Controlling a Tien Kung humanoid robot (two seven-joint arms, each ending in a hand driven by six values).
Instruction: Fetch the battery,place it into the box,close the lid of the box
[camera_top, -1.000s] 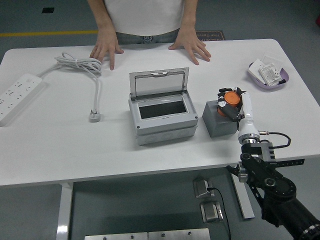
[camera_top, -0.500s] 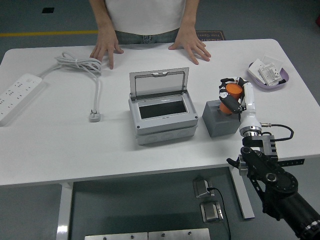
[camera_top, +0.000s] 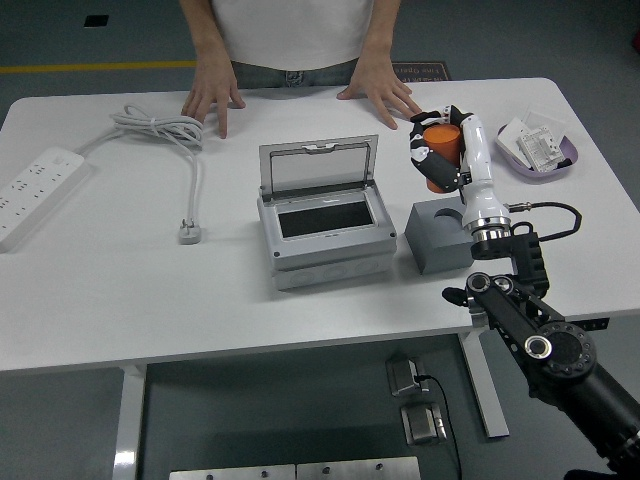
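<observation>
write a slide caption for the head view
Right hand holds the orange battery above its grey holder, beside the open-lidded box.

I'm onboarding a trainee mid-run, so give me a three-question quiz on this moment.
1. True or false: the box has its lid raised.
2. The right hand is: A) empty, B) holding the orange battery above the grey holder block, C) resting in the purple tray.
3. Fill in: the person's hands lie flat on the table's ____ edge.

Key: 1 true; 2 B; 3 far.
</observation>
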